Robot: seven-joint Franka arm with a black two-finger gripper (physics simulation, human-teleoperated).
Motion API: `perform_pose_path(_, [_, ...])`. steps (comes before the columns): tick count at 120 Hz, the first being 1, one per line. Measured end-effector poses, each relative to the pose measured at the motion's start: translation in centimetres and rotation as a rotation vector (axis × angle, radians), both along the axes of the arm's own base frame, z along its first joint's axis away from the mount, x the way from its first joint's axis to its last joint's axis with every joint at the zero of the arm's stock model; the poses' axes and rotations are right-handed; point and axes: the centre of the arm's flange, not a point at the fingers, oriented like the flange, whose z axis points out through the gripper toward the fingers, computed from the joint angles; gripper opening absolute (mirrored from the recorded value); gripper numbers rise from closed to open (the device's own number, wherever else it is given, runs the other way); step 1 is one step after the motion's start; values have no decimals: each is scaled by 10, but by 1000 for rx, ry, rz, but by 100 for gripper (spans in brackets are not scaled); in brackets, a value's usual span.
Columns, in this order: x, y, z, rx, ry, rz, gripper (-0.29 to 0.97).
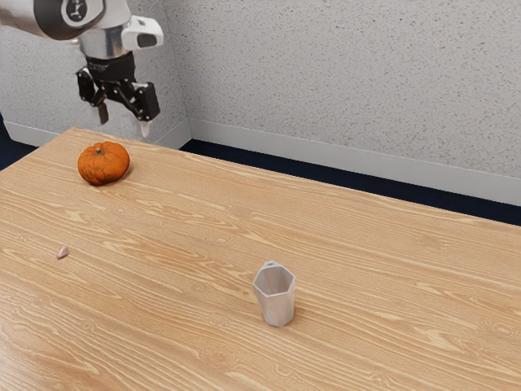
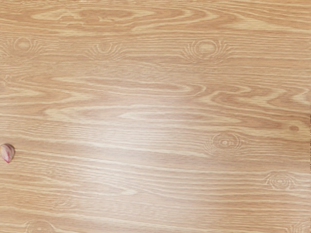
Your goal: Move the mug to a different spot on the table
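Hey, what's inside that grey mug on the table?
The mug stands upright on the wooden table. Through its open mouth only bare grey inner wall shows, nothing poking out. Its bottom is hidden behind the near wall, so something small lying there cannot be ruled out.

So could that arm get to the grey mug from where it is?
Probably yes. The mug stands upright and alone on bare table. The gripper hangs open high up near the pumpkin. The pumpkin and the small pink piece lie aside, not between gripper and mug.

No readable text, label, brand, number or sign anywhere on mug [image 1: 274,292], pumpkin [image 1: 103,162] or table; the arm [image 1: 98,24] bears a round logo
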Motion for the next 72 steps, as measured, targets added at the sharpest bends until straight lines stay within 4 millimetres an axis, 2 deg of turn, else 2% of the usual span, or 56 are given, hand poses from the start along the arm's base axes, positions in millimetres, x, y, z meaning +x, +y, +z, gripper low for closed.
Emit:
perform_pose_path(14, [3, 3, -1, 0, -19, 8, 68])
perform_pose_path(24, [9, 6, -12, -1, -18, 15, 68])
perform_pose_path(44, [49, -6, -70, -85, 5, 124, 68])
perform_pose_path(51, [63, -23, -96, -109, 20, 178, 68])
perform_pose_path(63, [80, -74, -139, -121, 42, 235, 68])
perform_pose_path(72, [89, -93, -165, -121, 51, 298, 68])
